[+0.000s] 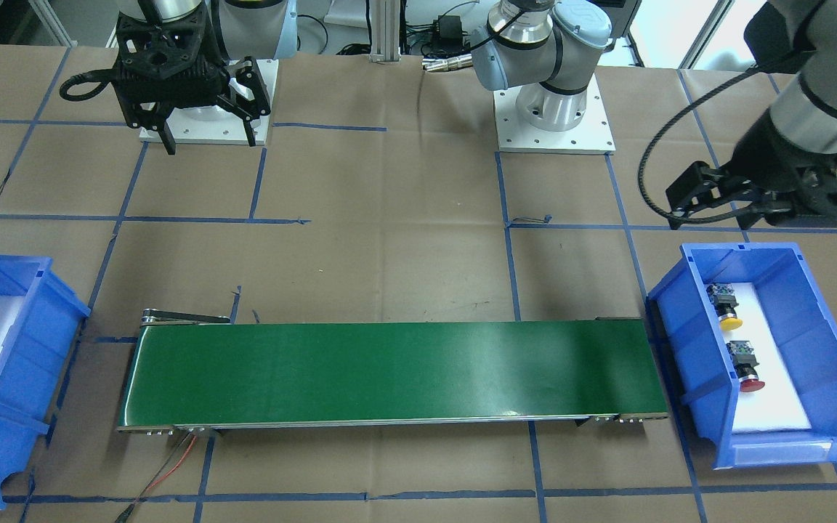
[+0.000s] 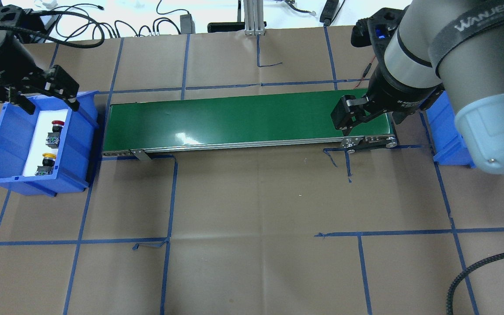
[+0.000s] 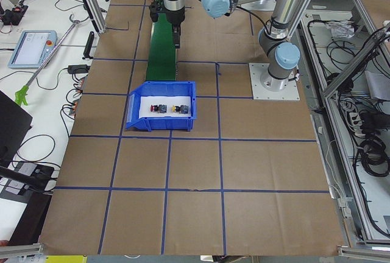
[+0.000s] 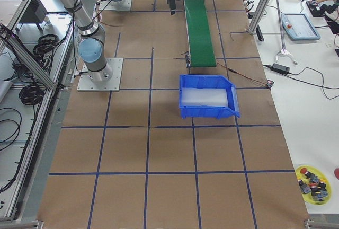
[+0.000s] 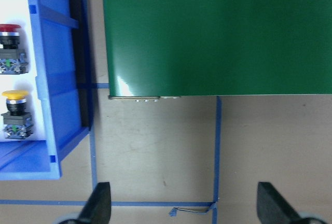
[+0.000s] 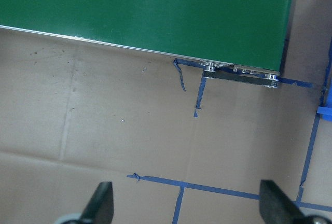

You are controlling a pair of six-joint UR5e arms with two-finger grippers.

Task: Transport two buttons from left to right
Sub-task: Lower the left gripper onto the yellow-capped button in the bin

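- Overhead exterior: red button [image 2: 56,130] & yellow button [image 2: 46,163] lie on their sides in left bin [image 2: 11,131], red farther from robot. Caps point away from robot, so long axis runs crosswise to belt [image 2: 234,118]. Left hand [image 2: 50,105] hovers beside bin, fingers spread, empty.
- Exterior front-facing: right hand [image 1: 210,144] hangs near its base, spread, empty, well apart from right bin [image 1: 33,341].
- Left wrist-mounted: both btns at view's left edge, outside the fingertip [image 5: 101,203]. Hand prob. must shift bin-ward before dropping. Left hand nearer by far.
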